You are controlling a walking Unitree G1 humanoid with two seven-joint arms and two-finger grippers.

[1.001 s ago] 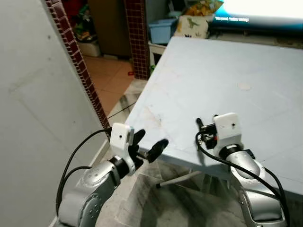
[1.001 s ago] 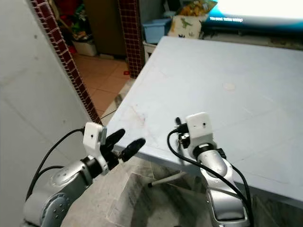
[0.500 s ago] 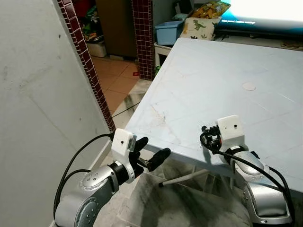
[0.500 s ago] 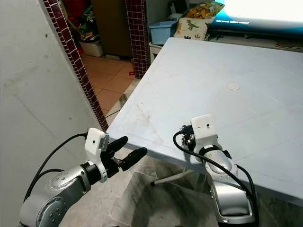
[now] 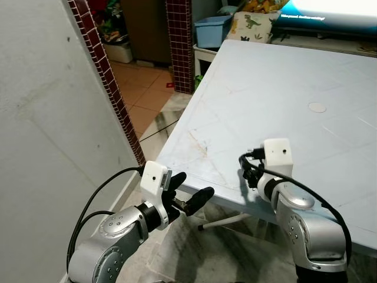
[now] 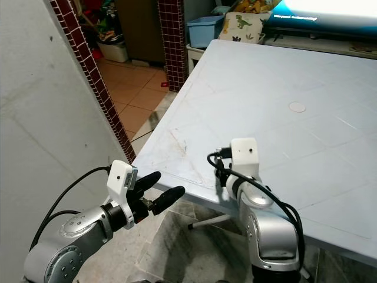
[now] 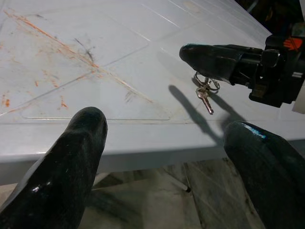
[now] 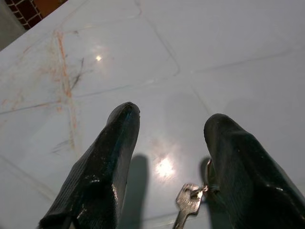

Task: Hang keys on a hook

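White table [image 5: 283,82]: wrist views reveal keys [image 7: 205,93] dangling from parted right gripper [image 8: 167,167]; left gripper [image 5: 189,187] open at 7 o'clock.

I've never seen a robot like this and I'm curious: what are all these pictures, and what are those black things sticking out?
It is a walking robot seen through its own cameras. Two pictures come from the eyes in its head, looking down at its silver arms and a pale blue table. The other two come from small cameras on its wrists, looking along its black fingers; those are its hands, called grippers. The left gripper is open and waits just off the table's near corner. The right gripper reaches over the table, fingers apart, and a little bunch of keys hangs from one finger. The table has orange scratches near its edge. A tiled pillar and a blue bin stand behind.
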